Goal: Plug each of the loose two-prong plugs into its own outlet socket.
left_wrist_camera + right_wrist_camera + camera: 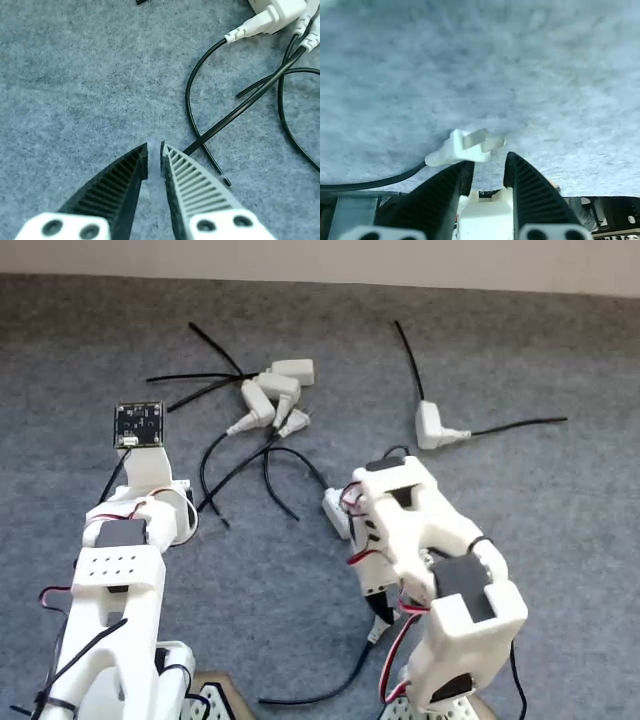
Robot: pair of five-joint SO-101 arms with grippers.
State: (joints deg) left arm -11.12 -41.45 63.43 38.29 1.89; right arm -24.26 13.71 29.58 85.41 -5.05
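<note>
My right gripper (489, 161) is low over the carpet, its fingers part open and holding nothing. Just past its fingertips a white two-prong plug (462, 147) lies on the carpet with its prongs bare and a black cable trailing off. From above, that plug (334, 508) is at the tip of the right arm. My left gripper (154, 150) hangs above bare carpet, shut and holding nothing. Several white plugs and sockets (272, 395) lie in a cluster at the back centre. One of these white plugs (270, 17) lies beyond my left gripper.
Another white plug body (430, 427) with black leads lies at the back right. Black cables (235, 465) loop across the carpet between the two arms, and one black cable (235, 112) runs just beside my left fingertips. Open carpet lies to the far left and right.
</note>
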